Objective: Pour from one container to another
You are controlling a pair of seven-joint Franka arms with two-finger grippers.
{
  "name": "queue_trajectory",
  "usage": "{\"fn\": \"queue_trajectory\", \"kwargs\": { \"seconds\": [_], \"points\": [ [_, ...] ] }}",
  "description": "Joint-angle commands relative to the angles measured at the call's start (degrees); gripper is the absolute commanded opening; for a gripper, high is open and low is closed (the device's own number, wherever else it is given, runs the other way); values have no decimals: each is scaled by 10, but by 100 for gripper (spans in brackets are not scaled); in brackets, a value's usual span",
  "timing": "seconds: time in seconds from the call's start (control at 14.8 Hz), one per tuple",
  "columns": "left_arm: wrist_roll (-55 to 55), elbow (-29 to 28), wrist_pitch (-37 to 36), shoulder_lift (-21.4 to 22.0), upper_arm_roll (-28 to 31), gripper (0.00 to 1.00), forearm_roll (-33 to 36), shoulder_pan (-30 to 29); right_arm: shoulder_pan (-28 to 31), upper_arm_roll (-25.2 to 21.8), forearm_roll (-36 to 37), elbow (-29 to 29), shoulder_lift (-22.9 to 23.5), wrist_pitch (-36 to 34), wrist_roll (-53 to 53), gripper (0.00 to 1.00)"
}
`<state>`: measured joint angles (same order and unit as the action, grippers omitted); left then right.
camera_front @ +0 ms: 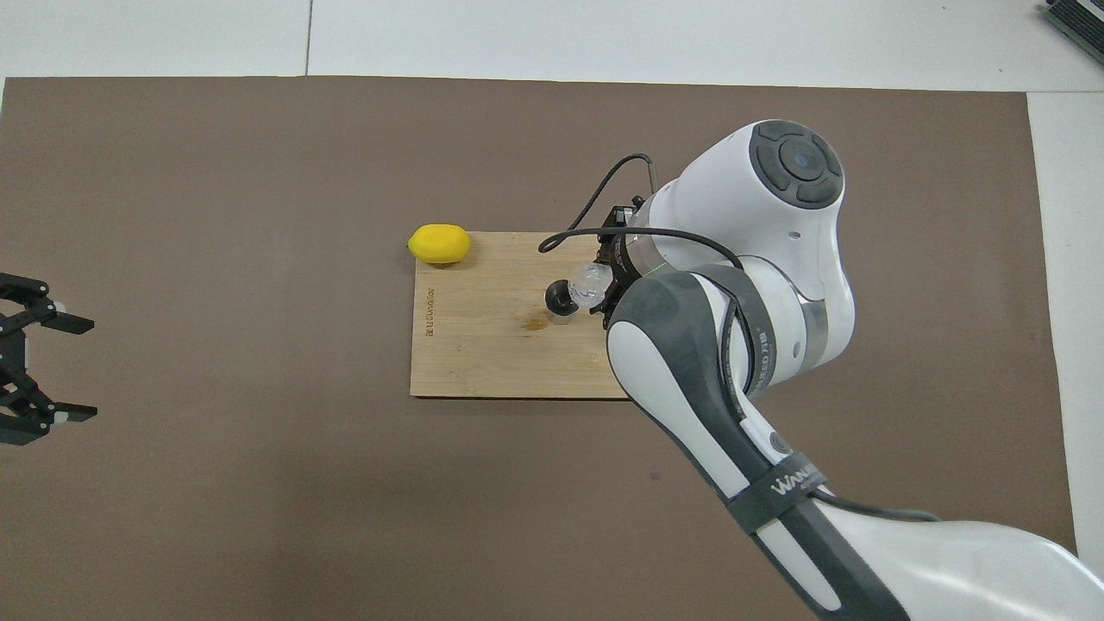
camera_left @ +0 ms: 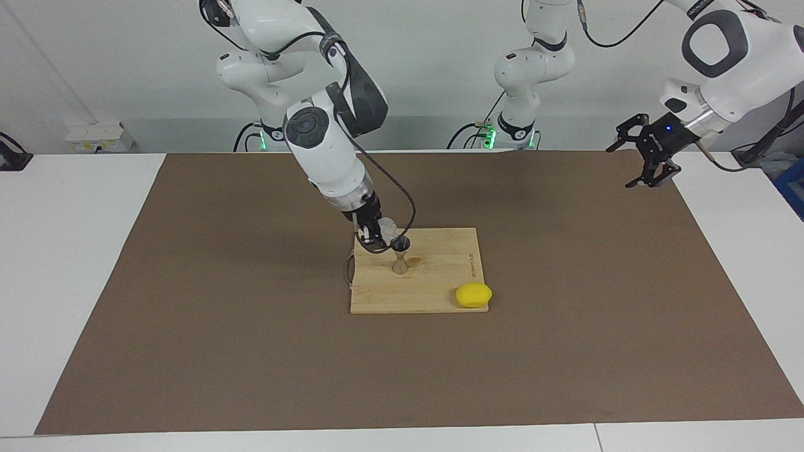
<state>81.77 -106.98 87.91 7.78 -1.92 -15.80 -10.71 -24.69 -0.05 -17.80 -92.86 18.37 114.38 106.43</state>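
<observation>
The right gripper is down over the board, its fingers pinching the glass by its sides. The glass is tipped over on its side in the grip, its mouth at the rim of the jigger. The jigger stands upright on the board just under and beside the fingertips, toward the left arm's end. A small wet-looking spot marks the board right by the jigger's foot. A lemon sits on the board's corner, well apart from the fingers. The left gripper moves through the air over the mat's edge, its fingers spread wide with nothing between them.
</observation>
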Motion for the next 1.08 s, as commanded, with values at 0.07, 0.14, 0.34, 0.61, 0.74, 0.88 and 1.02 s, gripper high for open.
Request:
{"fn": "queue_trajectory", "kwargs": {
  "seconds": [0.07, 0.14, 0.34, 0.61, 0.74, 0.88, 1.02],
  "points": [
    [-177, -33, 3, 52, 5, 100, 34, 72, -12, 0, 39, 21, 11, -16, 27, 0],
    [-212, -33, 2, 58, 5, 100, 42, 88, -12, 1, 47, 21, 11, -19, 32, 0],
    [-317, -45, -8, 89, -1, 100, 77, 118, -20, 1, 65, 21, 11, -23, 38, 0],
    [-455, -87, -2, 143, -32, 100, 106, 118, -23, 1, 87, 21, 11, -27, 45, 0],
    [-553, -96, -5, 155, -42, 100, 113, 116, -25, 1, 95, 21, 11, -27, 48, 0],
    [-645, -102, -6, 160, -44, 100, 119, 115, -25, 1, 99, 21, 11, -28, 48, 0],
    [-708, -113, -1, 166, -44, 100, 119, 114, -25, 1, 100, 21, 11, -27, 48, 0]
  ]
}}
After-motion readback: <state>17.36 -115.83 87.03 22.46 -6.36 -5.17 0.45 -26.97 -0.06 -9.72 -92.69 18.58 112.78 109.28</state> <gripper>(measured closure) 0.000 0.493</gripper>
